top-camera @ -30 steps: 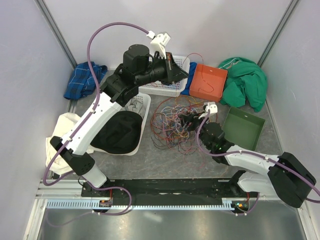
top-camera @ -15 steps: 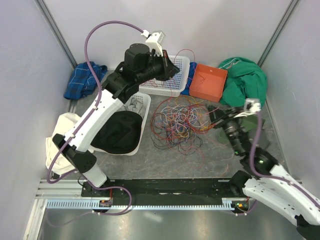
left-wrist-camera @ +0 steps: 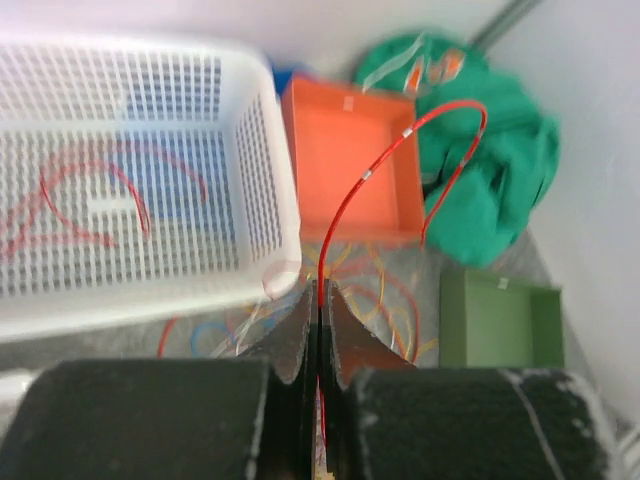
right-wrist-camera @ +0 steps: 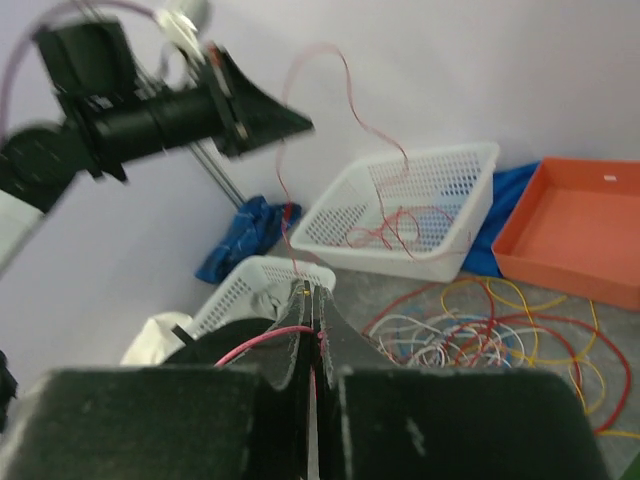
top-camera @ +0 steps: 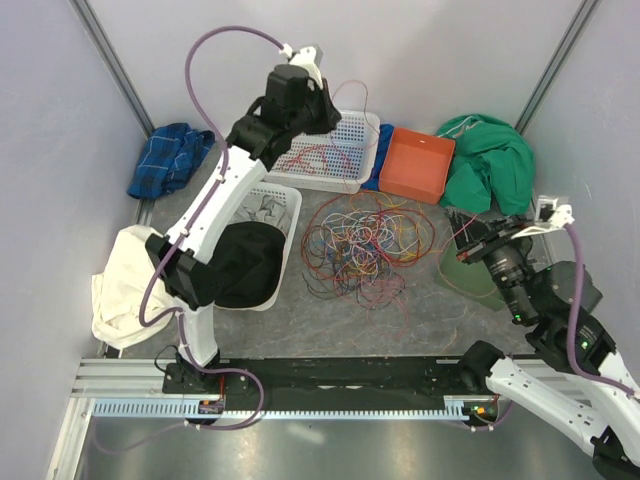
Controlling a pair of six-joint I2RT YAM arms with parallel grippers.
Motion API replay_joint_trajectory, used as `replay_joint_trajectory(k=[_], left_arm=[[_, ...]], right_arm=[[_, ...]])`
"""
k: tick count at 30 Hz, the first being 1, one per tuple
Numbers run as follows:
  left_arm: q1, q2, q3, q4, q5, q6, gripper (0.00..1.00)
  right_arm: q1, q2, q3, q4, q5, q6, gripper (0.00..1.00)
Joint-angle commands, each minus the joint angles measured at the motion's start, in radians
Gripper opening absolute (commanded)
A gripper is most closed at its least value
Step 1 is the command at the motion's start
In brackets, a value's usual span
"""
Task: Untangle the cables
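The cables [top-camera: 365, 240] lie as a loose many-coloured tangle on the table centre, also seen in the right wrist view [right-wrist-camera: 500, 330]. My left gripper [top-camera: 328, 112] hangs over the white mesh basket [top-camera: 345, 165] and is shut [left-wrist-camera: 318, 285] on a thin red cable [left-wrist-camera: 365, 175] that arcs up and right. My right gripper [top-camera: 462, 238] is at the right, apart from the tangle, and is shut [right-wrist-camera: 312, 290] on a pink-red cable [right-wrist-camera: 255, 340]. A thin red strand [right-wrist-camera: 285, 170] rises from its jaws towards the left gripper. Whether both hold one cable I cannot tell.
More red cable [left-wrist-camera: 95, 195] lies in the white basket. An orange tray [top-camera: 420, 165], a green cloth [top-camera: 495, 155] and a green box [top-camera: 480, 275] are at the right. A second white basket with black cloth [top-camera: 245, 260], a blue cloth [top-camera: 170, 160] and a white cloth [top-camera: 115, 290] are at the left.
My right arm has pulled back from the tangle to the right with its cable. My left arm has lowered and swung back over the white basket, drawing the red cable along.
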Motion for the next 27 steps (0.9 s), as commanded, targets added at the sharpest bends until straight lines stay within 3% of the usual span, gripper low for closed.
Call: replay_joint_trajectory(k=[1, 15, 20, 27], left_arm=[[0.045, 0.034, 0.196, 0.103, -0.032, 0.027, 0.02], [0.128, 0.322, 0.221, 0.387, -0.136, 0.095, 0.02], [0.146, 0.44, 0.31, 0.414, -0.263, 0.13, 0.02], [0.209, 0.401, 0.26, 0.436, -0.388, 0.133, 0.02]], right_arm=[[0.004, -0.031, -0.055, -0.05, -0.024, 0.011, 0.0], [0.002, -0.062, -0.178, -0.036, -0.024, 0.036, 0.0], [0.004, -0.028, -0.227, -0.008, -0.03, 0.044, 0.0], [0.004, -0.003, -0.282, 0.027, -0.03, 0.037, 0.0]])
